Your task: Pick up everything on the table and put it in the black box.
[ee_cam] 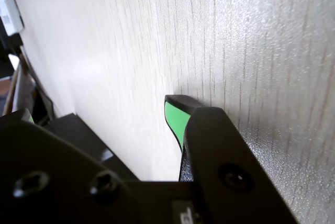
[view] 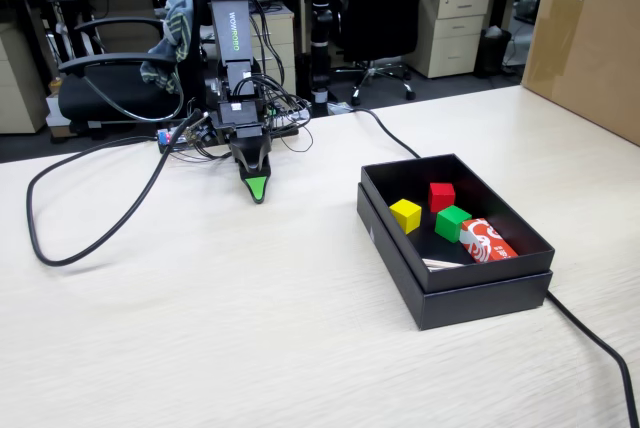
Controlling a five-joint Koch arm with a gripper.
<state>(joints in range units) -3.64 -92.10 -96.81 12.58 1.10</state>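
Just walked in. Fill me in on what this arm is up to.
Nothing is being handled right now. The arm's hand rests low on the table, tip down, holding nothing; whether it is open or shut cannot be told. The yellow cube already sits inside the black box, along with a red cube, a green cube and a red-and-white packet. No loose item shows on the tabletop, only cables.

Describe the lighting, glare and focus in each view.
Fixed view: even, soft office light, sharp throughout; the black box throws only a faint shadow on the table. Wrist view: a washed-out bright glare patch on the tabletop at left, wood grain crisp at right, the gripper close up and slightly soft.
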